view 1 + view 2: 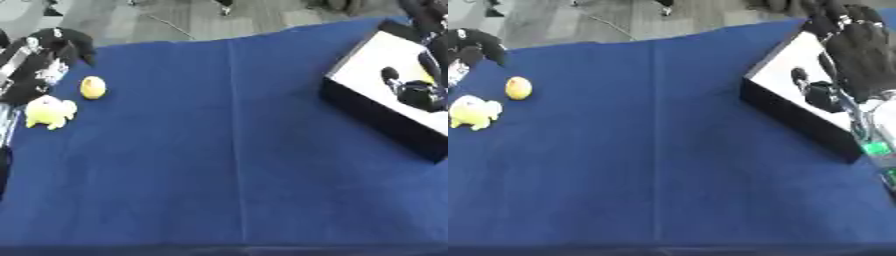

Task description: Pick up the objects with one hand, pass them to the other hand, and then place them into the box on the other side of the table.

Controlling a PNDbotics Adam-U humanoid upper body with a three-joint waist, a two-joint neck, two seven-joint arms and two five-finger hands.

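A small round yellow object (pixel 93 87) lies near the table's far left. Just in front of it is a lumpy pale yellow soft toy (pixel 50 112). My left hand (pixel 52 50) hangs above the table's left edge, behind these two and apart from them, and holds nothing that I can see. The black box with a white inside (pixel 776 75) stands at the far right. A yellow object (pixel 815 92) lies in it. My right hand (pixel 859 47) hovers over the box with straight fingers and nothing in it.
A blue cloth (pixel 227 165) covers the table, with a crease running front to back down its middle. Grey floor shows beyond the far edge. My right forearm (pixel 875 135), pale with a green spot, runs down the right edge in front of the box.
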